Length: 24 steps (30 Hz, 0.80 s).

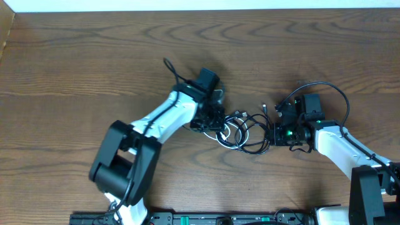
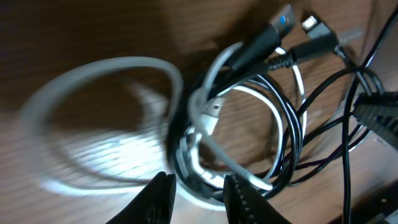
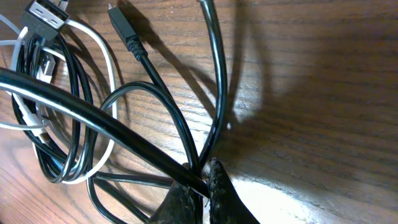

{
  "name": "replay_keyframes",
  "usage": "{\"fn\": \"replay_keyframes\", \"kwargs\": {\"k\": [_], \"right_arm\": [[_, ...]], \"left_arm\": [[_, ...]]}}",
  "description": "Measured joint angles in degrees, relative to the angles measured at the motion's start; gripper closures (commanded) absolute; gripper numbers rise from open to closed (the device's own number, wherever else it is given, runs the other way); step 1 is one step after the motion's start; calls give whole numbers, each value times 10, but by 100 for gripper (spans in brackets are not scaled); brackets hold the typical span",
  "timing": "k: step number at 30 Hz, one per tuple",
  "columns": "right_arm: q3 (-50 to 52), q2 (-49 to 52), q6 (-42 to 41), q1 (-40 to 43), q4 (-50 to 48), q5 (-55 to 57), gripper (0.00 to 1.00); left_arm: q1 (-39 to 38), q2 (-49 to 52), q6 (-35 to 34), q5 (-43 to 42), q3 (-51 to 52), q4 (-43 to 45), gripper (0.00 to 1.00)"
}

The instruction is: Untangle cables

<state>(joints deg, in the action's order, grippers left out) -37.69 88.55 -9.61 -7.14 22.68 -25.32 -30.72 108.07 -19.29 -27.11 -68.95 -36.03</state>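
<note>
The cables (image 1: 242,130) lie tangled mid-frame on the desk (image 1: 75,75). They look light, limp and slick. My right hand (image 3: 200,186) is pinched on several black strands. My left hand (image 2: 200,196) straddles the coil, and I cannot tell whether it grips. I'd take hold near the plugs.

The table (image 1: 75,75) is grained brown wood, faintly shiny. The black cables (image 3: 219,62) are smooth, glossy plastic; the white cable (image 2: 124,61) looks smooth and duller. A plug tip (image 2: 309,23) at upper right is bright metal.
</note>
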Motion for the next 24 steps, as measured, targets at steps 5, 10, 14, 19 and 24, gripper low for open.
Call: {"fn": "replay_keyframes", "kwargs": {"k": [5, 10, 14, 19, 24], "right_arm": [[0, 0, -3, 0, 1, 4, 99], [0, 0, -3, 0, 4, 6, 99], [0, 0, -3, 0, 5, 6, 99], [0, 0, -4, 0, 9, 6, 99], [0, 0, -4, 0, 9, 8, 99]], "left_arm": [[-30, 27, 0, 19, 0, 31, 67], [-42, 30, 1, 55, 0, 31, 92], [-42, 30, 0, 73, 0, 29, 93], [-34, 29, 0, 75, 0, 28, 93], [12, 9, 0, 81, 0, 12, 93]]}}
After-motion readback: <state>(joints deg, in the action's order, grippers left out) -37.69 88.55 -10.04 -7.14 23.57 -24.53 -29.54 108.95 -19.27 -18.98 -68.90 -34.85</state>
